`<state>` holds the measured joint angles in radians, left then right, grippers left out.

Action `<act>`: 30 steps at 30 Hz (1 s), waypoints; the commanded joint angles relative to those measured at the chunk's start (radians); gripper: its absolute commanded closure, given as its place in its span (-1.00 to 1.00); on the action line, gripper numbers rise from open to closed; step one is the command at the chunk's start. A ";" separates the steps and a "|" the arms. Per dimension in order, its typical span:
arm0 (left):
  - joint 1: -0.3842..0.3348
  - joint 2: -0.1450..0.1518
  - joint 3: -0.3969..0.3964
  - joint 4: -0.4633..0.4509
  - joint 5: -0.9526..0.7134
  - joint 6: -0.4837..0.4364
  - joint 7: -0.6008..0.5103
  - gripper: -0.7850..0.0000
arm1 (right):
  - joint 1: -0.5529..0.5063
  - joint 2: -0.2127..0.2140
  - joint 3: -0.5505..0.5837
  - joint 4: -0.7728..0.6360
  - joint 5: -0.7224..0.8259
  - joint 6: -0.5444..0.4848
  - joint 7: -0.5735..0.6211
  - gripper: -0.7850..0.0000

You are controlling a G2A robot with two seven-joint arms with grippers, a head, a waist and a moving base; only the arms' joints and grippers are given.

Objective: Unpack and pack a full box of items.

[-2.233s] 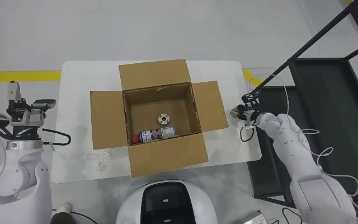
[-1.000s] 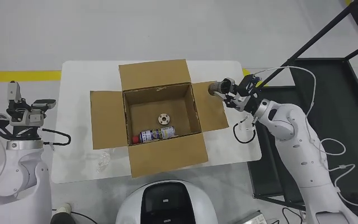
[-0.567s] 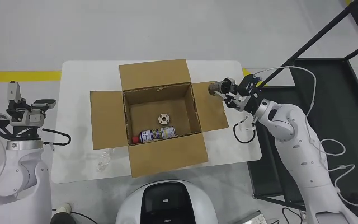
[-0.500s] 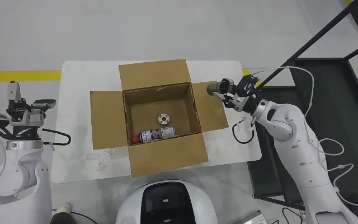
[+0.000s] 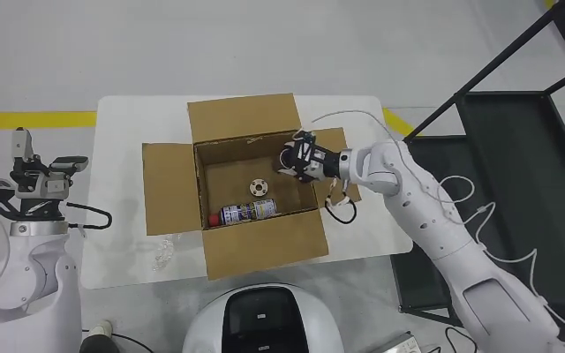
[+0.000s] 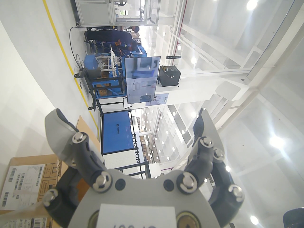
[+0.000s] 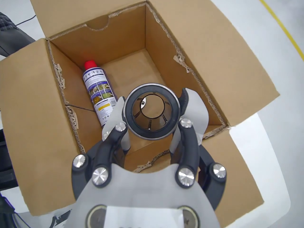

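**Bearing sleeve held over the open box**

Cardboard box [image 5: 243, 115] stands open in the middle of the white bench [image 5: 124, 132], all four flaps folded outward. The right tool [image 5: 296, 159] hangs above the right-hand part of the opening, just inside the right wall. Its two fingers [image 7: 187, 110] are closed on a short metal bearing sleeve [image 7: 127, 112] with a dark ring face. They clamp it from opposite sides, and the hollow bore faces the wrist camera. From above, the sleeve [image 5: 286, 161] sits at the tip of the arm, over the box floor and clear of it.

A spray can [image 5: 249, 212] with a red cap lies on its side on the box floor, along the wall nearest the robot. A small round flanged disc [image 5: 257, 186] rests flat near the middle of the floor, apart from the can.

The left tool [image 6: 129, 115] is off to the left of the bench, aimed out across the room and tilted somewhat upward. Its fingers are spread wide with nothing between them. A crumpled piece of clear plastic wrap [image 5: 163, 256] lies on the bench by the box's near-left corner.
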<state>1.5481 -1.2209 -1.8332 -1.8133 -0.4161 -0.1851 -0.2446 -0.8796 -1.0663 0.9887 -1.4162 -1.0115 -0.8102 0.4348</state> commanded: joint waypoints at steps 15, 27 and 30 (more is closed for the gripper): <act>0.000 0.000 0.000 0.000 0.000 0.000 0.000 -1.00 | 0.034 -0.015 -0.055 0.040 -0.037 0.041 0.053 1.00; 0.000 0.000 0.000 0.000 0.000 0.000 0.000 -1.00 | 0.210 -0.123 -0.283 0.351 0.030 0.050 0.088 1.00; 0.000 0.000 0.000 0.000 0.000 0.000 0.000 -1.00 | 0.240 -0.151 -0.321 0.428 0.034 0.056 0.063 1.00</act>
<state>1.5481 -1.2209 -1.8332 -1.8133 -0.4161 -0.1851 -0.2446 -0.6481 -1.2093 0.6785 -1.0141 -0.9786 -0.7565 0.5055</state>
